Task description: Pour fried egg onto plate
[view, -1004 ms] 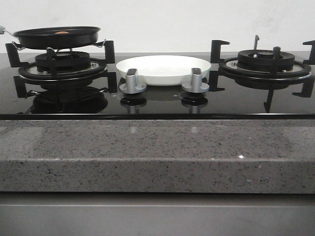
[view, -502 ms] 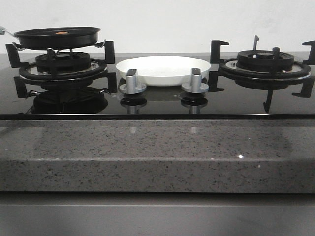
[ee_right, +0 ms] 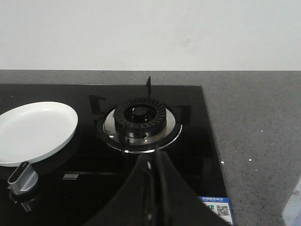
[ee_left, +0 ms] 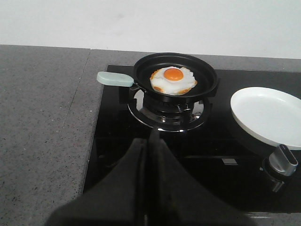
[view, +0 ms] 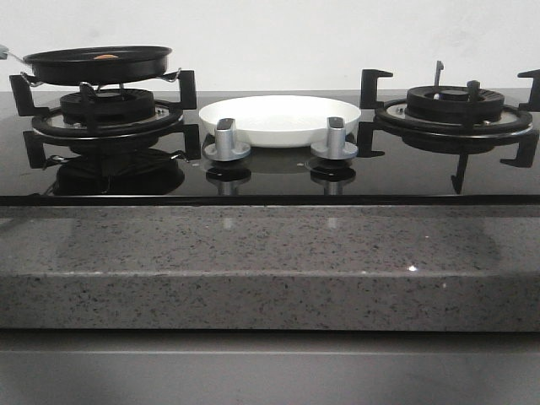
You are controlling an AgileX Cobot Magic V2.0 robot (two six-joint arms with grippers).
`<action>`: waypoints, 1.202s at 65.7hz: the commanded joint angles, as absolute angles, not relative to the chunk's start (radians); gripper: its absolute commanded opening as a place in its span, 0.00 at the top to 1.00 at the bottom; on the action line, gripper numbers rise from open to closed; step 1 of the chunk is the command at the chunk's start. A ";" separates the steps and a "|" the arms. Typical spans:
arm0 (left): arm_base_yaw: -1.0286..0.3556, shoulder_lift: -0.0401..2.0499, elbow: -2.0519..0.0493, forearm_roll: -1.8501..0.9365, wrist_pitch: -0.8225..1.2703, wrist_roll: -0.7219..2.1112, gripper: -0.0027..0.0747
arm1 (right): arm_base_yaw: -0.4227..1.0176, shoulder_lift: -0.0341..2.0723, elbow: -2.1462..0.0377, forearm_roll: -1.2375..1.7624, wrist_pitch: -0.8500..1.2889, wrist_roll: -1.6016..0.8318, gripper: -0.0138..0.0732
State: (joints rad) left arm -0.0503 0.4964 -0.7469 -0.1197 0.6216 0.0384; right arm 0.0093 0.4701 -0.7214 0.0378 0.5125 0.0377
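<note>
The fried egg [ee_left: 173, 80], white with browned edges and an orange yolk, lies in a black frying pan [ee_left: 207, 81] with a pale green handle [ee_left: 114, 79] on the left burner. In the front view only a sliver of the egg [view: 106, 56] shows over the pan's rim [view: 97, 64]. The white plate [view: 278, 119] sits empty on the glass hob between the burners; it also shows in the left wrist view [ee_left: 268, 115] and the right wrist view [ee_right: 35, 131]. My left gripper [ee_left: 151, 139] is shut and empty, well short of the pan. My right gripper [ee_right: 155, 157] is shut and empty near the right burner.
The right burner [view: 456, 105] with its black pan supports stands bare. Two silver knobs [view: 226, 140] [view: 335, 138] stand in front of the plate. A grey speckled stone counter [view: 270, 261] surrounds the black glass hob. A white wall runs behind.
</note>
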 commanded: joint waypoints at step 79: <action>-0.047 0.509 -0.774 -0.054 0.493 0.036 0.40 | 0.006 0.498 -0.755 0.069 0.382 0.033 0.30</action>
